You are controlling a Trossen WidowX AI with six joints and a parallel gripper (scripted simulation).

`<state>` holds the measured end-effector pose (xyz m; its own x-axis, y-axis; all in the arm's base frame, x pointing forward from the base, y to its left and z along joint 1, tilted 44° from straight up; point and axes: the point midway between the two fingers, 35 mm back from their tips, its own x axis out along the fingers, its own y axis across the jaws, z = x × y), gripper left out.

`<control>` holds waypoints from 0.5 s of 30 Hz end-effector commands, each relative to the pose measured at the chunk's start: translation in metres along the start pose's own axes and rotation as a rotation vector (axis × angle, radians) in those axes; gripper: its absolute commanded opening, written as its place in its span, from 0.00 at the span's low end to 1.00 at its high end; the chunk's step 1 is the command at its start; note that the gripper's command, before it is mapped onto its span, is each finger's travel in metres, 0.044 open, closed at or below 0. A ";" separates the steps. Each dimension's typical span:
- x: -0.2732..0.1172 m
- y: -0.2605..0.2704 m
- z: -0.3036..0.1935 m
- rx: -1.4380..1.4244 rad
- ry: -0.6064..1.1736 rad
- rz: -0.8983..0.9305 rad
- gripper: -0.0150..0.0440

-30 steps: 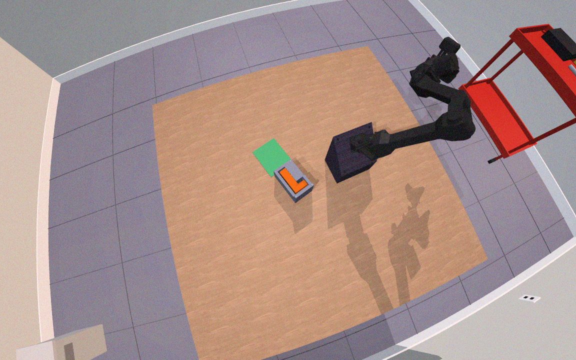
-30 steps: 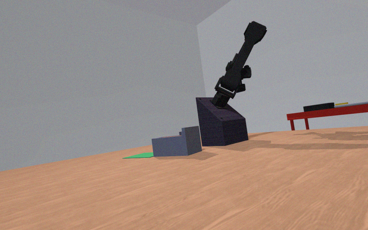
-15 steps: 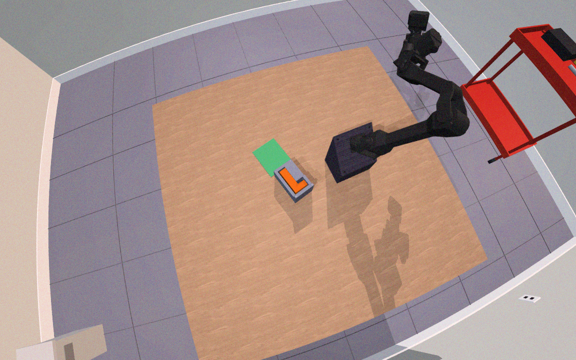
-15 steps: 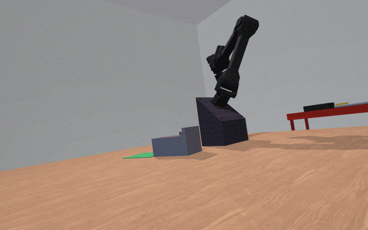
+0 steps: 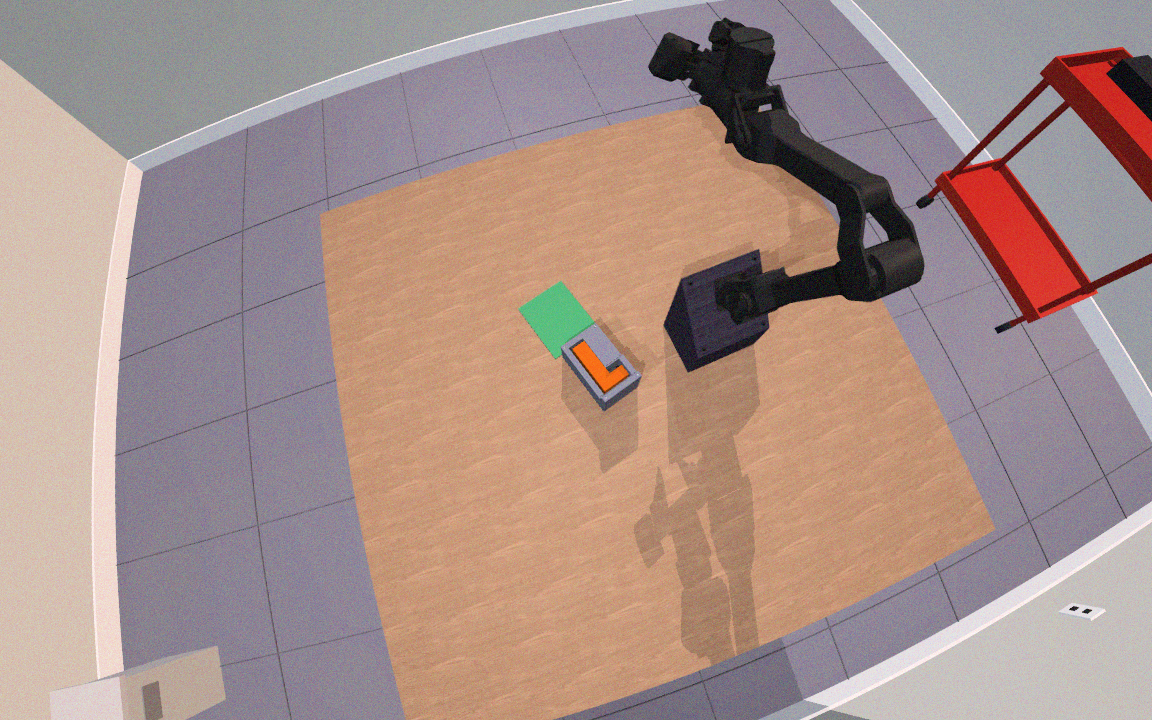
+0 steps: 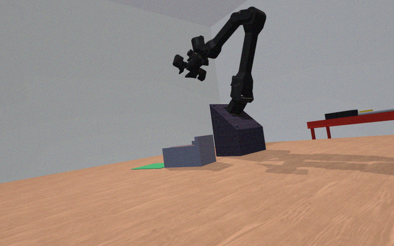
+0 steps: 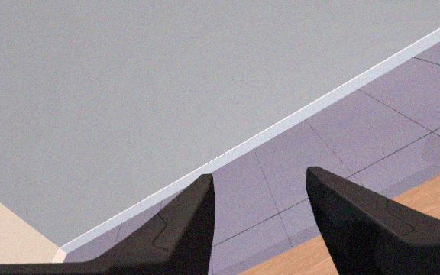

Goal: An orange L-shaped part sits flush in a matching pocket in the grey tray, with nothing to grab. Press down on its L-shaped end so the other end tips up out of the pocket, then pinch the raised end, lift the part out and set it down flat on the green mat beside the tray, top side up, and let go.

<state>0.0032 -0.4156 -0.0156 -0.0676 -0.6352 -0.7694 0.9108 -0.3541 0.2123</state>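
An orange L-shaped part (image 5: 594,368) is being held in the smooth grey tray (image 5: 619,392) (image 6: 181,157), the flat green mat (image 5: 555,313) (image 6: 150,166) being seen toward eleven o'clock in the top view. The black gripper (image 5: 671,58) (image 6: 183,71) (image 7: 259,180) is being held high, fingers parted.

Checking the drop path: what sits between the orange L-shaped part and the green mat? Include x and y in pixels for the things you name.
Only the end wall of the grey tray (image 5: 630,379) (image 6: 181,157); the top view shows it.

In the top view, a raised block (image 5: 705,335) (image 6: 238,137) stood right of the tray (image 5: 616,395) (image 6: 181,156), with a gap between.
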 end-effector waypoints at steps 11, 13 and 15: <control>-0.126 0.157 -0.218 -0.975 0.589 0.550 0.56; -0.156 0.161 -0.250 -1.112 0.679 0.638 0.56; -0.188 0.160 -0.281 -1.244 0.769 0.726 0.56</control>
<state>0.2602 -0.1989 -0.0153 0.3694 0.0818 -0.9257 0.5748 0.7626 0.2967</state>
